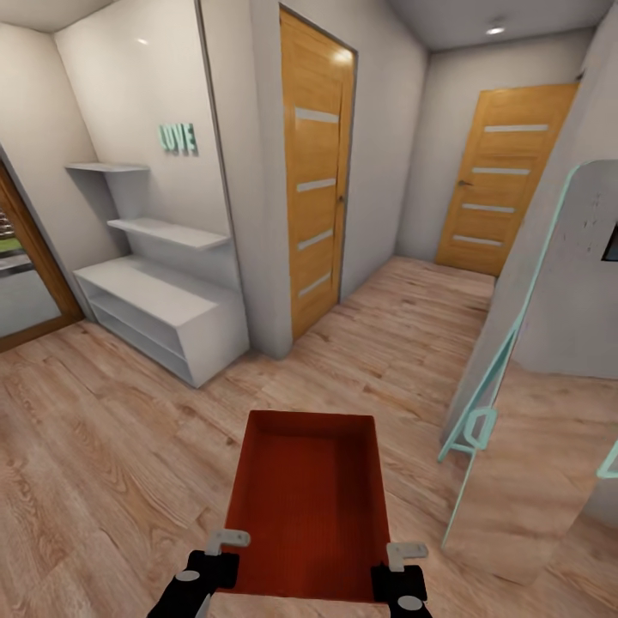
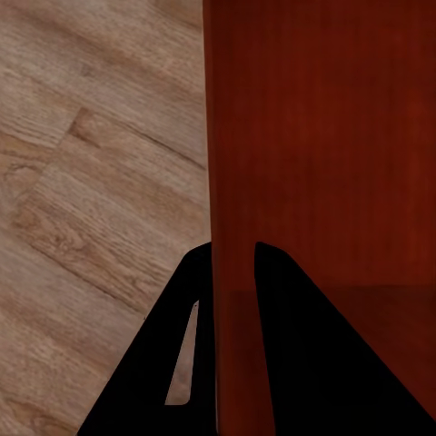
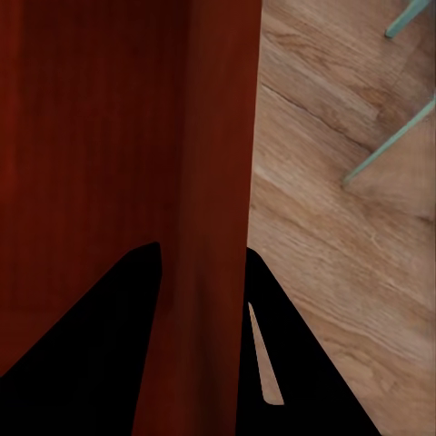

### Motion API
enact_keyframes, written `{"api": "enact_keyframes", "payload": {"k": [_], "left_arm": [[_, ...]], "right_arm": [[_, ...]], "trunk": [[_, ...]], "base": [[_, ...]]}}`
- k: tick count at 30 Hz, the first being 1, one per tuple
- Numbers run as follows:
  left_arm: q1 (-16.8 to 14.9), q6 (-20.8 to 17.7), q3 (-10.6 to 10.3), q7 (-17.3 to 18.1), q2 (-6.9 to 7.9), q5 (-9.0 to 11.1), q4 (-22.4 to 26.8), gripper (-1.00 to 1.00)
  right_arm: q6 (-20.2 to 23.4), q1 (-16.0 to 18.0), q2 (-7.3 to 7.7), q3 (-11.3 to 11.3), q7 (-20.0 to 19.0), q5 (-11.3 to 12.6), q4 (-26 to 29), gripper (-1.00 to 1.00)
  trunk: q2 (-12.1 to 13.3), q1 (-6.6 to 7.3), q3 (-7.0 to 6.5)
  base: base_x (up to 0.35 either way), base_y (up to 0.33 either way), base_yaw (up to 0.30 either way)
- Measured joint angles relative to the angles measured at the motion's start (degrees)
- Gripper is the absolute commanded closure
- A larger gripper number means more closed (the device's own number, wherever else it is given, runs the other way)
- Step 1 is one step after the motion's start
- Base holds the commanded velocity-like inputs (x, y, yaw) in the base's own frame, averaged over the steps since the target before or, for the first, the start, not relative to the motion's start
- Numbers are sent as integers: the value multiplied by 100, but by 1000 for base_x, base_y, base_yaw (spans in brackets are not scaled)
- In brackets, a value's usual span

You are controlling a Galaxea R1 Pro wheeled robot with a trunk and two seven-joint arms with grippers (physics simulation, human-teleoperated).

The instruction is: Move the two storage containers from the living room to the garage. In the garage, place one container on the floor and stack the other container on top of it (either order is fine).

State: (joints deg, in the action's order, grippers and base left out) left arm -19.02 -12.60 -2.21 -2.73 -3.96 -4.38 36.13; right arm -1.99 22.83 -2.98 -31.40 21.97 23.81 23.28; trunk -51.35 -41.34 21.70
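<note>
**Entry: one storage container in transit, hallway**

Item carried: one orange-red storage container (image 1: 307, 506), open-topped and empty, held level in front of the robot above the wood-plank floor (image 1: 103, 446).

Hold: the left gripper (image 1: 225, 549) is clamped on the near left wall; the left wrist view shows a dark finger (image 2: 173, 363) on each face of that wall (image 2: 232, 182). The right gripper (image 1: 402, 556) is clamped on the near right wall in the same way, as the right wrist view shows (image 3: 204, 345).

Step in hand, by judgement: carrying the bin toward the garage. To do it well, keep both clamps firm and the arms evenly spaced so the bin stays level. Steer clear of the mint-framed mirror (image 1: 524, 360) leaning close on the right. Give the white shelf unit (image 1: 159, 318) on the left a margin.

Count:
- Storage containers: one.
- Grippers: two.
- Wooden doors: two, the nearer door (image 1: 318, 172) and the far door (image 1: 502, 176), both closed.
- Shelf units: one.
- Mirrors: one.
- Wall lettering "LOVE" (image 1: 178, 137): one.
- Ceiling spotlight (image 1: 495, 30): one.
</note>
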Motion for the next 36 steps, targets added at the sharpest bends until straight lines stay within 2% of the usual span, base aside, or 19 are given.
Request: {"api": "enact_keyframes", "payload": {"k": [30, 36], "left_arm": [[0, -2, -66, -4, -1, 19, -49, 100], [0, 1, 1, 0, -1, -4, 15, 100]], "right_arm": [[-6, -54, 23, 24, -19, 10, 15, 100], [-5, 2, 2, 0, 5, 4, 12, 100]], "trunk": [[0, 0, 0], [0, 0, 0]], "base": [[322, 0, -1], [322, 0, -193]]}}
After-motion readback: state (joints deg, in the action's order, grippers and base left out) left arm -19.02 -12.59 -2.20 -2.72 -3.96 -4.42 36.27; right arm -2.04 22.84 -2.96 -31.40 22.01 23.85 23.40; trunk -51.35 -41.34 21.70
